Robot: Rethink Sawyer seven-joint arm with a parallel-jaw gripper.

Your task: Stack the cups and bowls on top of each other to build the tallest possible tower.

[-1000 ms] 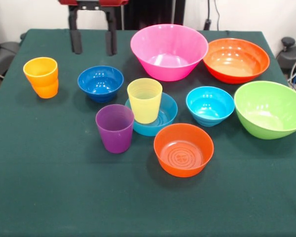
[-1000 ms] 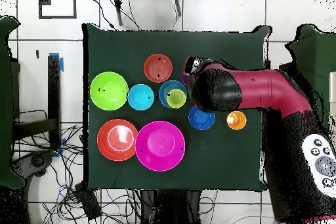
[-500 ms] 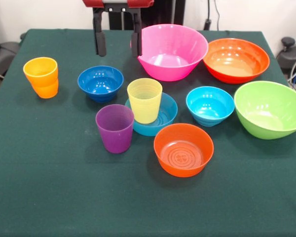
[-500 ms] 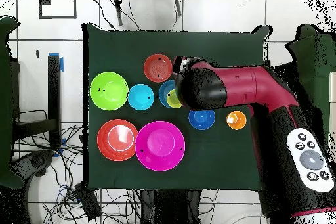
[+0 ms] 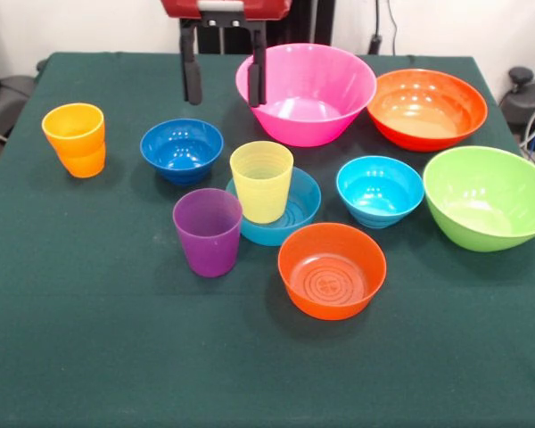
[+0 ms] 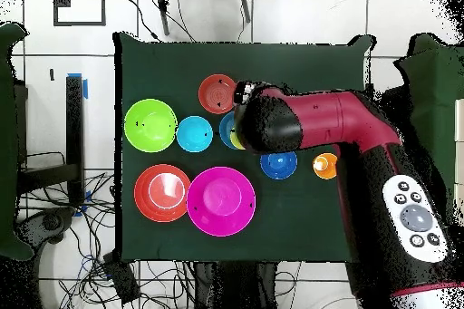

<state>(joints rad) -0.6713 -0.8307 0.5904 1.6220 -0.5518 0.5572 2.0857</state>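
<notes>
**Gripper slides toward the middle, tower barely begun**

Since a second ago the gripper has travelled sideways along the far edge of the table, from above the dark blue bowl to a spot just beside the pink bowl; nothing on the cloth has shifted. It hangs high with its two black fingers spread apart and nothing between them, one finger overlapping the pink bowl's rim in the front view. From overhead the arm covers the middle of the table and hides the gripper itself.

What is done so far is small. The yellow cup stands upright inside the mid-blue bowl near the table's centre, and that pair is the only stack in sight. The purple cup stands just beside it, toward the near edge, touching or almost touching the mid-blue rim; I cannot tell which.

Everything else stands singly. The orange cup is well apart toward one side edge. The small orange bowl sits nearest the front, the cyan bowl beside the stack, the green bowl at the opposite side edge, and the large orange bowl in the far corner next to the pink one.

By my reading, nearly the whole task remains: two cups and six bowls have yet to go on.
</notes>
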